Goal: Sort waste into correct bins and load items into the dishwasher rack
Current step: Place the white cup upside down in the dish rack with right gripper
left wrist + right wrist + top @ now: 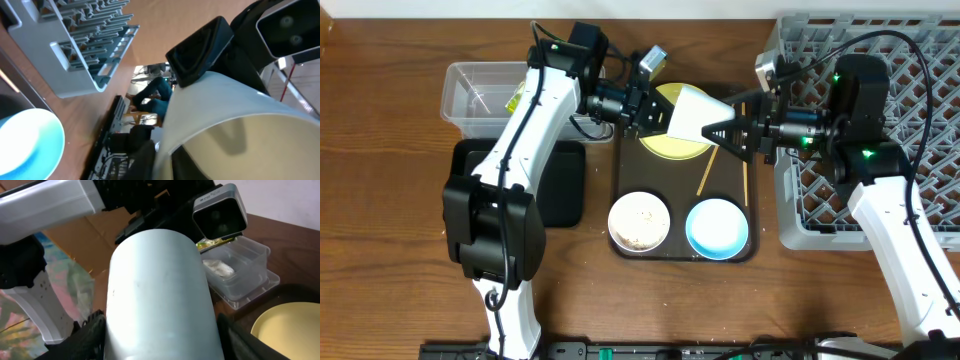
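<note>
The white cup (695, 115) hangs on its side above the yellow plate (672, 150), held between both arms. My left gripper (655, 112) is shut on its rim, one finger inside, seen in the left wrist view (165, 155). My right gripper (728, 130) grips the cup's body (155, 290) from the base end, fingers pressed on both sides. Two chopsticks (704, 175) lie on the brown tray (620, 165). The white bowl (639, 221) holds rice grains; the light blue bowl (717, 227) sits beside it. The grey rack (920, 100) stands right.
The clear tub (470, 90) at the back left holds a white scrap (218, 267) and the green-and-yellow wrapper (215, 243). The black tray (565, 185) lies in front of it, partly under my left arm. The rack's wall (85, 45) also shows in the left wrist view.
</note>
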